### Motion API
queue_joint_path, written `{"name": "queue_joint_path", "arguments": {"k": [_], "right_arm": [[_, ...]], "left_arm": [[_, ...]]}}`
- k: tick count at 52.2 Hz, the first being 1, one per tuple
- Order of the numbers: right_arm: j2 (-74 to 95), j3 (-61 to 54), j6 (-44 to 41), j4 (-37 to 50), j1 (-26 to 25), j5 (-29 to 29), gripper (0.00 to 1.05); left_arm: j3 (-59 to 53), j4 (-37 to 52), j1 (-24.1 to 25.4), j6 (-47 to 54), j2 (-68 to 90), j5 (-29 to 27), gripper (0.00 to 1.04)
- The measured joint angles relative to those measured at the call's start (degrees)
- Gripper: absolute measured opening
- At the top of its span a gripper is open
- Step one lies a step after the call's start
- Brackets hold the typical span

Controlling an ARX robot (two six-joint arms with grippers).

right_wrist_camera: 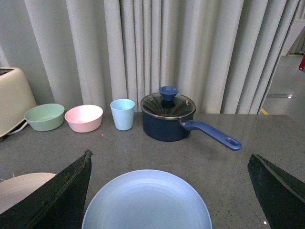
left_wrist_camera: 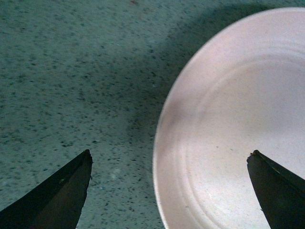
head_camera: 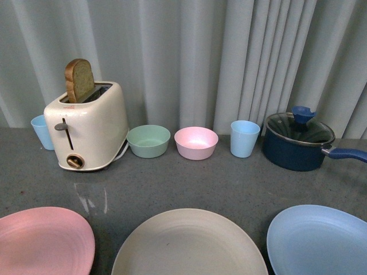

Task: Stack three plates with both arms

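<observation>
Pink plate (head_camera: 43, 240), beige plate (head_camera: 189, 243), light blue plate (head_camera: 318, 240) sit apart in a row; my left gripper (left_wrist_camera: 170, 155) gapes at pink's rim, right gripper (right_wrist_camera: 169, 160) gapes toward blue, so I'd pinch rims squarely.

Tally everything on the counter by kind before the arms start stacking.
Plates: 3 (pink plate, beige plate, light blue plate)
Bowls: 2 (green bowl, pink bowl)
Cups: 2 (left blue cup, right blue cup)
Toaster: 1
Bread slice: 1
Lidded saucepan: 1
Total: 10
</observation>
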Motion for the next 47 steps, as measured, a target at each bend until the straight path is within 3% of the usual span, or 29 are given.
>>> {"name": "queue_joint_path", "arguments": {"k": [10, 21, 47], "right_arm": [[0.00, 0.00, 0.00, 0.00, 0.00, 0.00, 0.97], [0.00, 0.00, 0.00, 0.00, 0.00, 0.00, 0.97], [0.00, 0.00, 0.00, 0.00, 0.00, 0.00, 0.97]], "left_arm": [[1.46, -1.64, -0.33, 1.66, 2.08, 0.04, 0.98], [4.00, -0.48, -0.11, 2.47, 5.44, -4.48, 0.98], [4.68, -2.05, 0.09, 3.48, 8.07, -4.13, 0.98]]}}
